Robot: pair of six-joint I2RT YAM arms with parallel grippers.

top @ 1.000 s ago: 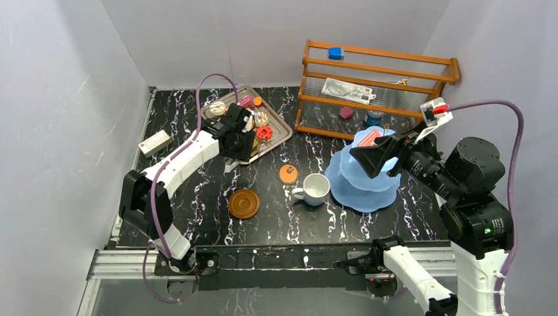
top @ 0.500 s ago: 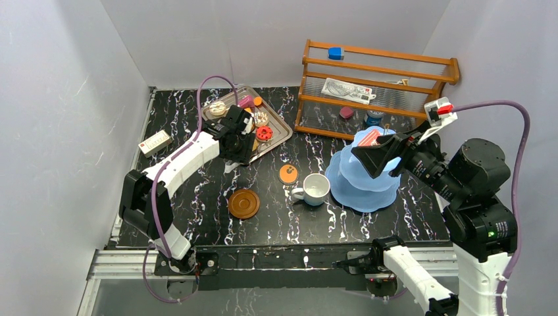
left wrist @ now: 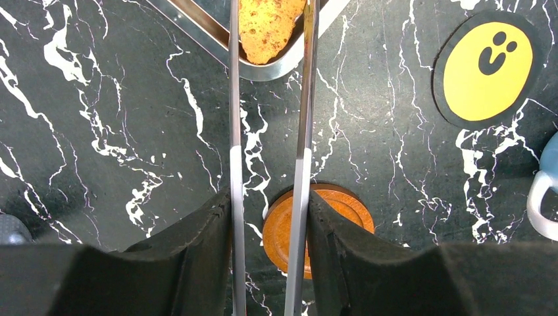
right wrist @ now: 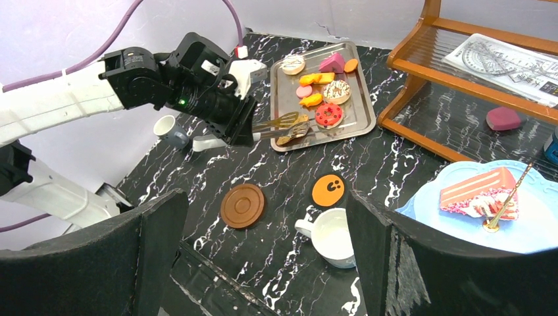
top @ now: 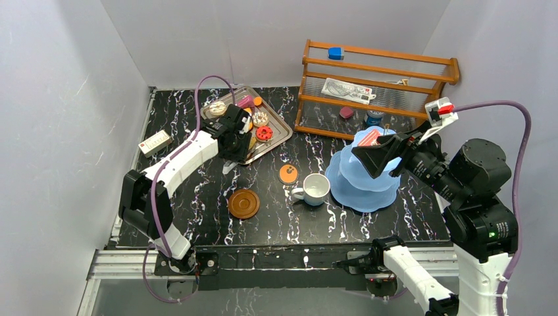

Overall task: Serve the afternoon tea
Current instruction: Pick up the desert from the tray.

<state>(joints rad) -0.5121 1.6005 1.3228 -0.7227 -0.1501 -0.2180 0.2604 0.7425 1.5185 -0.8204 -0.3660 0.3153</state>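
Where your left fingers (left wrist: pixel 197 250) close: clenched on both blades of the metal tongs (left wrist: pixel 235 99), one pad outside each blade.
Left gripper (left wrist: pixel 268 210): you have it over the black marble table (left wrist: pixel 99 131), just off the near corner of the silver tray (left wrist: pixel 276 69).
Tongs tips: one on either side of a yellow-orange cookie (left wrist: pixel 266 26) lying in that tray corner. The right blade touches it, but you cannot confirm a firm pinch from these views.
On the near side of the left gripper: brown saucer (left wrist: pixel 332 214), flat on the table.
Orange coaster (left wrist: pixel 487 62): flat on the table, near the white mug (top: pixel 316 188).
Rest of tray: donuts (right wrist: pixel 328 115) and other small pastries, all inside the rim.
Grey mug (right wrist: pixel 172 131): upright on the table beside your left arm, apart from the tray.
Right fingers (right wrist: pixel 151 250): released, spread wide.
Right gripper (top: pixel 376 158): above the light-blue stand (top: pixel 362 191), which stands just beside the white mug.
Pink cake slice (right wrist: pixel 477 191): on the stand's top tier, a gold stick (right wrist: pixel 507 201) resting against it.
Wooden rack (top: pixel 378 85): behind the stand, at the far edge.
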